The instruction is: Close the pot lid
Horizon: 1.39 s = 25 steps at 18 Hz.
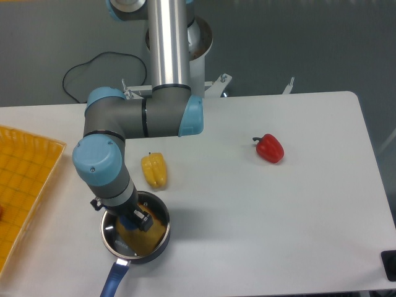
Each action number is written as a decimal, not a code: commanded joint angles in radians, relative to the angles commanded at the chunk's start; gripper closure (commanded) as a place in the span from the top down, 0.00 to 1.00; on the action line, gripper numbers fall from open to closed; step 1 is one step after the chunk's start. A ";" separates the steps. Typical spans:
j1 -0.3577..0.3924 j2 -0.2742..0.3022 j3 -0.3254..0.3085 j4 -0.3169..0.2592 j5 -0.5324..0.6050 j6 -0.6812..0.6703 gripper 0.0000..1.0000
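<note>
The pot (158, 242) stands near the table's front left, its long blue handle (114, 279) pointing to the front edge. The glass lid (119, 240) lies across the pot's rim, with something yellow-brown showing through it. My gripper (133, 220) points straight down over the middle of the lid, right where the knob sits. The wrist hides the knob and the fingertips, so the frame does not show whether the jaws are gripping the knob.
A yellow pepper (154, 169) lies just behind the pot, close to the arm. A red pepper (269, 148) lies at the right. An orange tray (25, 185) fills the left edge. A black cable (93, 65) runs behind the table.
</note>
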 joint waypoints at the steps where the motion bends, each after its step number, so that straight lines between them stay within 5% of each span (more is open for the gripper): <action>1: 0.000 0.002 0.000 0.000 0.000 0.000 0.99; 8: 0.011 0.040 -0.008 -0.011 0.000 0.037 1.00; 14: 0.099 0.145 -0.038 -0.141 0.006 0.477 1.00; 25: 0.386 0.253 -0.109 -0.184 0.048 0.914 1.00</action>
